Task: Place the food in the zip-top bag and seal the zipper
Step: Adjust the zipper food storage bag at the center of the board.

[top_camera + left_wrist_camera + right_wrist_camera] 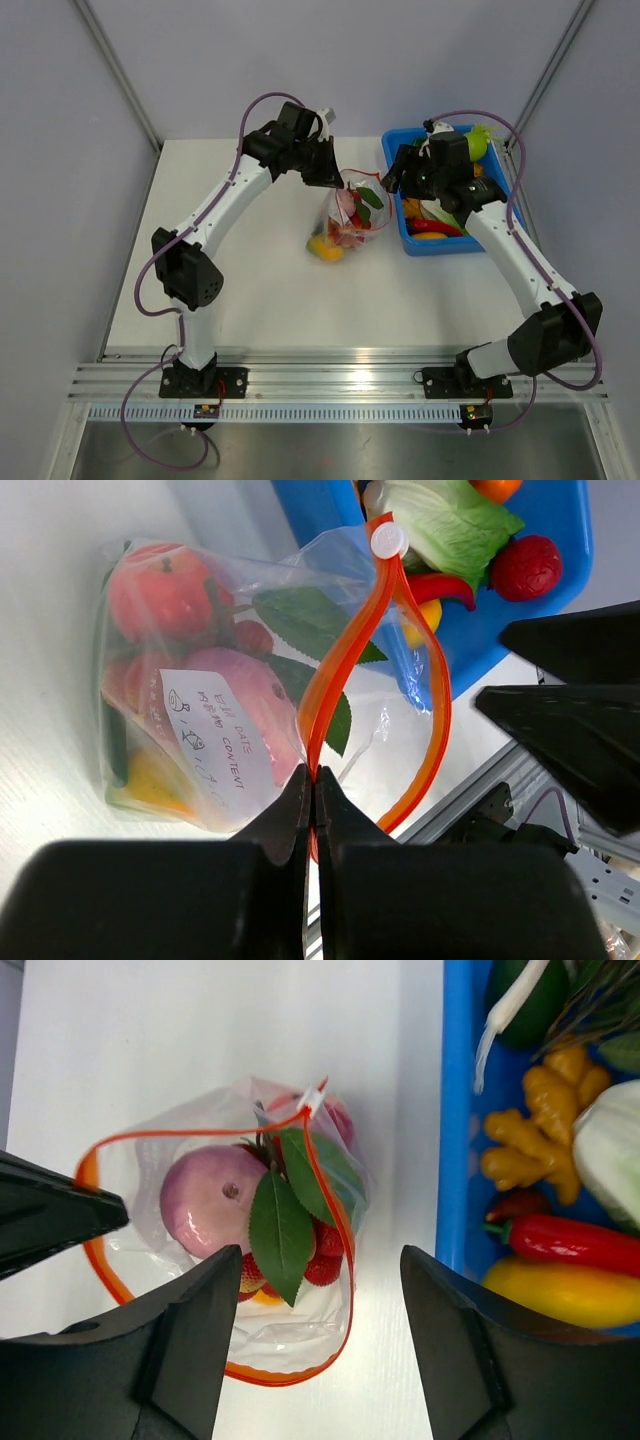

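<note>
The clear zip-top bag stands on the white table with its mouth open, holding a pink onion, green leaves, red berries and a red fruit. My left gripper is shut on the orange zipper strip at one end of the mouth, holding it up. The white slider sits at the far end. My right gripper is open and empty, hovering just above the bag's mouth, beside the bin.
A blue bin right of the bag holds more food: a red chilli, ginger, a yellow piece, lettuce and a green vegetable. The table's right edge and the frame rail lie near the bin.
</note>
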You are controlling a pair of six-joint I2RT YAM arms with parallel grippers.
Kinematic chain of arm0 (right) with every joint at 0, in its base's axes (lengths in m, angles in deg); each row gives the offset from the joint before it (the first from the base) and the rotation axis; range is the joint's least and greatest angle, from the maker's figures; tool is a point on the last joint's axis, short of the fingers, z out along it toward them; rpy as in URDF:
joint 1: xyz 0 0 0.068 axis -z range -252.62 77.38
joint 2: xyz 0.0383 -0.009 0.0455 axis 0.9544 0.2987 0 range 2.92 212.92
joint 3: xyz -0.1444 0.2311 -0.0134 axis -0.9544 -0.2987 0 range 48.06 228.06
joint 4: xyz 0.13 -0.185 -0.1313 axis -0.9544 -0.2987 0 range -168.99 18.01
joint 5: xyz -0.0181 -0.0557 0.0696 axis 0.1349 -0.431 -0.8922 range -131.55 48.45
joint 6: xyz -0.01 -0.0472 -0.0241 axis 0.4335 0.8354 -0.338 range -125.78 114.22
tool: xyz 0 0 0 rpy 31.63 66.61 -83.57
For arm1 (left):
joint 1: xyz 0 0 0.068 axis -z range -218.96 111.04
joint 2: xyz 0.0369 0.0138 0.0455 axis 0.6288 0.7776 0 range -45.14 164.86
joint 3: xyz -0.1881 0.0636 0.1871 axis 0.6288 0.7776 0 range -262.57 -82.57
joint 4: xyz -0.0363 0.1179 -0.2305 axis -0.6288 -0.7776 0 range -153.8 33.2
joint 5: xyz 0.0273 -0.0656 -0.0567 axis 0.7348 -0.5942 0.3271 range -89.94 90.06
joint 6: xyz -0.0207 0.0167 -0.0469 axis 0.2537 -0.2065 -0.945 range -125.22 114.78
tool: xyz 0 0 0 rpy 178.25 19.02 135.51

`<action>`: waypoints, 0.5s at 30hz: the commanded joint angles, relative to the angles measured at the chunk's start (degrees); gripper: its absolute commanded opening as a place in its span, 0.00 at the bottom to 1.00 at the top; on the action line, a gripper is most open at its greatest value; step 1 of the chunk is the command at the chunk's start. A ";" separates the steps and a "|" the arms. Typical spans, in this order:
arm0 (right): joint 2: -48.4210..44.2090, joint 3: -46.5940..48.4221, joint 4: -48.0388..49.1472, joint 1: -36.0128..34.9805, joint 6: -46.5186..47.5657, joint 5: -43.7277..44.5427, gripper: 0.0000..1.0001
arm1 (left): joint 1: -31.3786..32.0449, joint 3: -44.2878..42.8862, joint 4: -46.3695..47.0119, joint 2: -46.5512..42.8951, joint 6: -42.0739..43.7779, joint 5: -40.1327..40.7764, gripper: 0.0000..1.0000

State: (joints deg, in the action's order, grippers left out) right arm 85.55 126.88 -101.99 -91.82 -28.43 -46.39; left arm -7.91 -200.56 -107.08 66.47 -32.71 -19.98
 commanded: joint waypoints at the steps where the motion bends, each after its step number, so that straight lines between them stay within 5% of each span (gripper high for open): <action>1: -4.40 4.84 -2.34 0.48 3.41 7.21 0.72 | -0.02 -2.94 3.88 -1.13 -0.90 -2.47 0.00; 15: 1.38 2.30 -3.66 17.18 4.54 10.27 0.74 | -0.02 -1.71 4.58 -3.24 0.15 -5.54 0.00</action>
State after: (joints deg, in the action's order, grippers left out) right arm 84.30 129.64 -104.15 -74.69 -26.31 -39.87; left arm -7.91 -200.60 -106.36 66.47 -33.14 -22.42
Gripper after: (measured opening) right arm 0.734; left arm 0.008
